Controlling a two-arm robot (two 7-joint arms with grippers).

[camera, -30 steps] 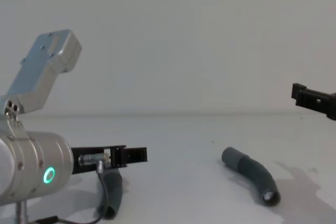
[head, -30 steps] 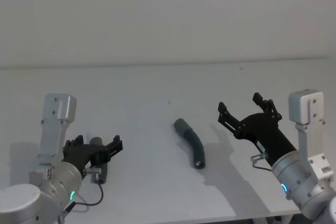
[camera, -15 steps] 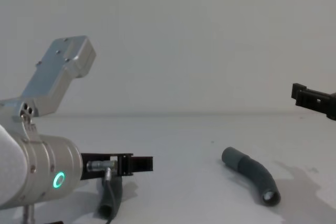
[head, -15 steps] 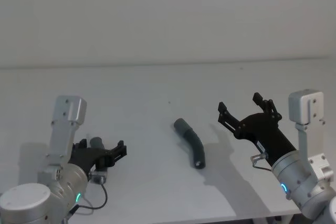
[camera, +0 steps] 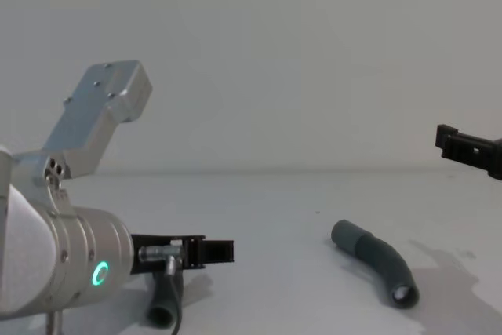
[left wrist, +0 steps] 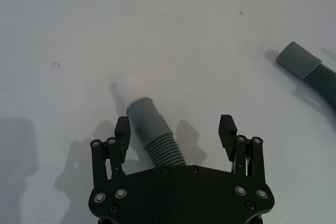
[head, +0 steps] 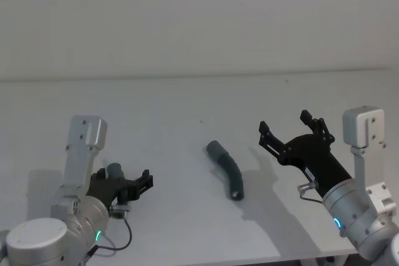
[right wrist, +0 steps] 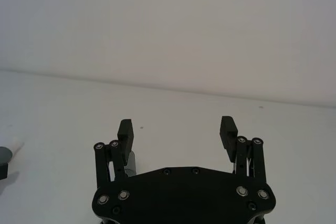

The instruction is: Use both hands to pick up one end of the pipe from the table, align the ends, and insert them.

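Note:
Two dark grey ribbed pipe pieces lie on the white table [head: 187, 104]. The left piece [head: 114, 171] has a smooth grey cuff [left wrist: 146, 120] and a narrower white tip [left wrist: 119, 93]. My left gripper [left wrist: 175, 128] hovers open just over it, and the cuff sits between the fingers close to one fingertip. From the chest, the left gripper [camera: 212, 250] is low above that piece [camera: 165, 304]. The other curved piece [head: 227, 169] [camera: 376, 260] lies mid-table, untouched. My right gripper [head: 293, 130] [right wrist: 177, 128] hangs open above the table, right of that piece.
The table's far edge meets a plain white wall [head: 199, 23]. The second piece [left wrist: 310, 69] also appears at the edge of the left wrist view. A thin black cable [head: 118, 241] loops beside the left arm.
My left arm has moved right and down over the left pipe piece, its fingers still open. The right arm and the middle piece have not moved.

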